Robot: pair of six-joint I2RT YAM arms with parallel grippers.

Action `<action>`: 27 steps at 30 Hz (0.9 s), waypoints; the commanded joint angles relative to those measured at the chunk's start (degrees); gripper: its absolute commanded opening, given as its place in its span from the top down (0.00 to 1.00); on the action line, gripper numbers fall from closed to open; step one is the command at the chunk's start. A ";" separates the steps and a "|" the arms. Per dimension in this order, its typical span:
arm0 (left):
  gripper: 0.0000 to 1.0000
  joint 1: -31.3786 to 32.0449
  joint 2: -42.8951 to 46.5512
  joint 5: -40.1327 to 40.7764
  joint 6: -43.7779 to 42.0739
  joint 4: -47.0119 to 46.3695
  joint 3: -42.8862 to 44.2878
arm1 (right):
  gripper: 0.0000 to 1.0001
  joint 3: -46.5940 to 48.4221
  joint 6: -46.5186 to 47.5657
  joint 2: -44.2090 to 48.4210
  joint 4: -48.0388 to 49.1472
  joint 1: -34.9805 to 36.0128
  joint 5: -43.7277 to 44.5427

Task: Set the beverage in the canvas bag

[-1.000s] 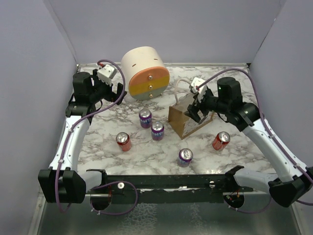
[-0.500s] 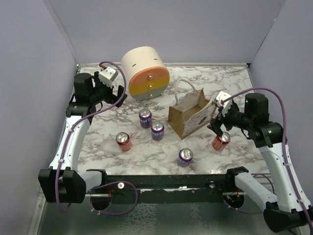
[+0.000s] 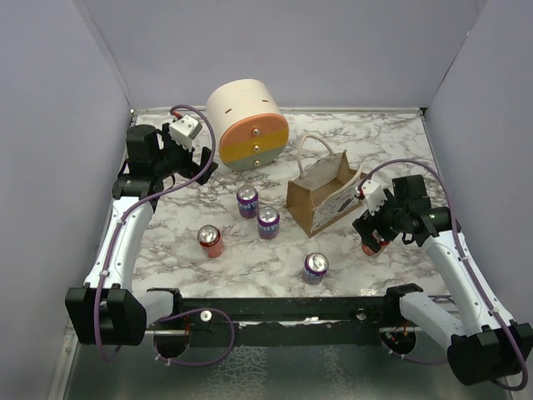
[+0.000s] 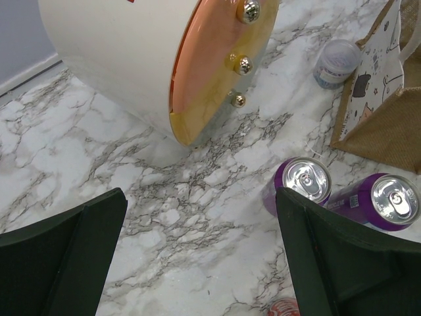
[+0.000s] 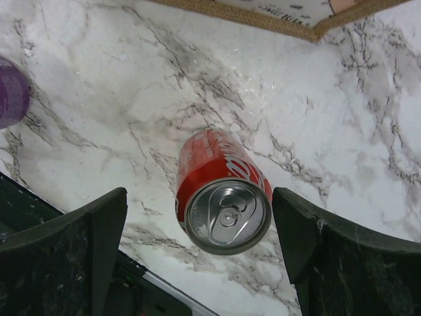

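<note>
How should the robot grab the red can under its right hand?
Grab the red can around its round middle, coming straight down from above. It stands upright, shiny top up, with table free on both sides, so the right gripper can probably slide its open fingers down either side and squeeze.

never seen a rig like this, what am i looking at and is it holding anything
Two robot arms stand on a marble-patterned table, each ending in a two-finger gripper. The wide picture looks down from above; the other two come from a camera on each wrist. On the table: a small tan canvas bag with rope handles, a cream cylinder with an orange-yellow face, three purple cans, two red cans. Nothing is held: the left gripper is open, the right gripper open over one red can.
</note>
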State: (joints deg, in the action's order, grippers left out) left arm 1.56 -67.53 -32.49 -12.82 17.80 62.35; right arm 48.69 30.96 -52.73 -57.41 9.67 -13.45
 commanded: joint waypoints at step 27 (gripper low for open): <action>0.01 -0.24 0.16 -3.17 -0.30 -1.38 0.81 | 0.31 -2.92 3.18 -7.33 4.60 -7.94 -0.19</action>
State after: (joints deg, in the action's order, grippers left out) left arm 1.56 -67.53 -33.28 -12.82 17.63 62.35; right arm 45.52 31.86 -59.77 -53.95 2.94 -11.27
